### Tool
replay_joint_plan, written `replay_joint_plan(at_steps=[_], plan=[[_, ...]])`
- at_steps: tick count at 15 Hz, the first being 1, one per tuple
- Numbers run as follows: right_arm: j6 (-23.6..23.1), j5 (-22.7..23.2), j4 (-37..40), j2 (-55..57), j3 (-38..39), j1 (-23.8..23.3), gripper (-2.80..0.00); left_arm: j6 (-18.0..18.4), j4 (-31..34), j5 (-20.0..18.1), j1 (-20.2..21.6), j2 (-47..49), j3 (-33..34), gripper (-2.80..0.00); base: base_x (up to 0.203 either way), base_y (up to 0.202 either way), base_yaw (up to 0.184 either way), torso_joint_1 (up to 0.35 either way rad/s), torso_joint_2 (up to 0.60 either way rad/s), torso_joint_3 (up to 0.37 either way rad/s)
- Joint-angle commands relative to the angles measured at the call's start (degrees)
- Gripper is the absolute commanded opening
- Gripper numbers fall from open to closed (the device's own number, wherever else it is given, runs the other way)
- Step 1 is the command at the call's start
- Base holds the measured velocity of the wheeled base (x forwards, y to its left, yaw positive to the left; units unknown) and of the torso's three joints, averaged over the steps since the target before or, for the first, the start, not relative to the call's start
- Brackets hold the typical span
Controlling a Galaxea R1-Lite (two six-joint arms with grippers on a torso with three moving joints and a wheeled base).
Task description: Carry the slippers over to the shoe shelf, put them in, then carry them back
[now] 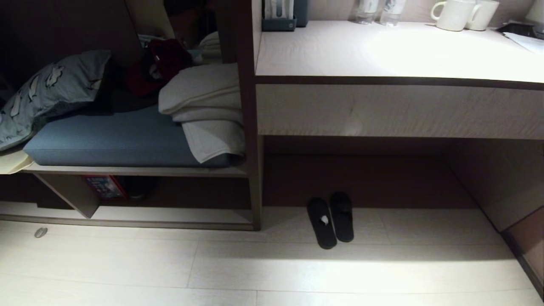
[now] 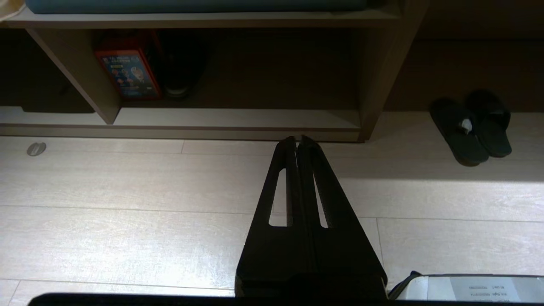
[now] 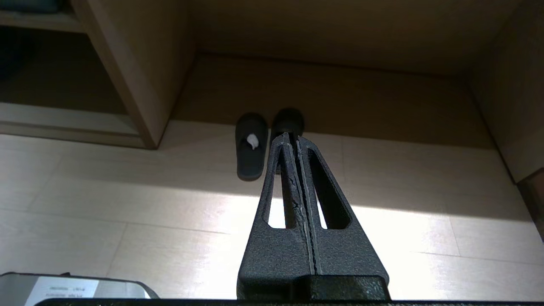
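Lying side by side on the pale floor [image 1: 127, 272], the slippers [image 1: 330, 221] sit at the mouth of the desk's knee recess [image 1: 365, 178], toes toward its dark back, the left one showing a small white tag [image 1: 324, 219] on its insole. Just left of them stands an upright wood panel [image 1: 254, 178], and beyond that the shoe shelf [image 1: 170, 214] runs low under a blue cushioned bench [image 1: 110, 140]; a red box [image 1: 104, 187] and a dark shoe [image 2: 178, 80] sit at its back beside the slanted divider [image 1: 70, 193]. Folded white towels [image 1: 204, 110] drape over the bench edge. Both the left gripper [image 2: 297, 140] and right gripper [image 3: 292, 137] hang above the floor, fingers clenched together, grasping nothing.
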Motion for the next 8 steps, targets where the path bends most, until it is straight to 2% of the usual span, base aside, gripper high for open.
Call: replay_joint_plan(at_steps=[1, 8], plan=[[0.0, 0.0, 0.0, 0.0, 0.0, 0.0, -2.8, 0.0, -0.1, 0.0, 0.0, 0.0, 0.0, -2.8, 0.0, 0.0, 0.0, 0.002, 0.01, 0.202], [0.0, 0.0, 0.0, 0.0, -0.1, 0.0, -2.8, 0.0, -0.1, 0.0, 0.0, 0.0, 0.1, -2.8, 0.0, 0.0, 0.0, 0.0, 0.0, 0.202]])
